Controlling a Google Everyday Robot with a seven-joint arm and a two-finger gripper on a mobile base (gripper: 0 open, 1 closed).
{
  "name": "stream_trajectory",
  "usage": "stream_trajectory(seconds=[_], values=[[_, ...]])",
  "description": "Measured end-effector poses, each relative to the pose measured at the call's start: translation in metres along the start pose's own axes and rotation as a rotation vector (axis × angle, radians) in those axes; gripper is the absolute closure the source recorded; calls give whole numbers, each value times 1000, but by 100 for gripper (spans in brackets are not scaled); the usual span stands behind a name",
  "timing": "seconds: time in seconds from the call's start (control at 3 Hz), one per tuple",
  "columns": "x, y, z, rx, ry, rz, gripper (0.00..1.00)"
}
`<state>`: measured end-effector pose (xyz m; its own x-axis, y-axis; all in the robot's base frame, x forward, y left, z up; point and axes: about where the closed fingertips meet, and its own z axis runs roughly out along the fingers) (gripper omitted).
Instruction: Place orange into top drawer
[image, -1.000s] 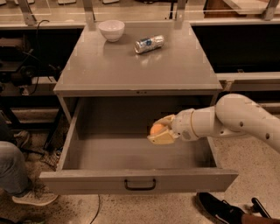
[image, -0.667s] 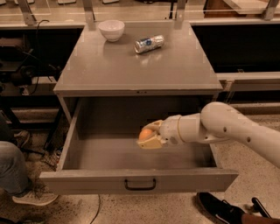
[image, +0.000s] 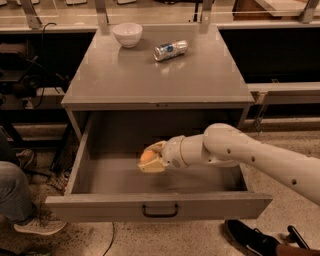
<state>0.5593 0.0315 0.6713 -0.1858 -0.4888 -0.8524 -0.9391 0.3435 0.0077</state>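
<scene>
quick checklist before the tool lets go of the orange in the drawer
1. Top drawer pulled open: ok.
2. Orange gripped in the tool: ok.
3. Tool inside the drawer, away from its walls: ok.
4. Space under the orange free of other things: ok.
5. Orange low enough to drop without bouncing: cannot tell.
6. Bowl and can up on the cabinet top, out of the way: ok.
</scene>
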Motion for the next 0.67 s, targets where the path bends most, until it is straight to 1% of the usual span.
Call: stream_trajectory(seconds=[0.33, 0.67], values=[[-5, 3, 34, -8, 18, -1, 100], [-7, 5, 59, -21, 28, 5, 100]])
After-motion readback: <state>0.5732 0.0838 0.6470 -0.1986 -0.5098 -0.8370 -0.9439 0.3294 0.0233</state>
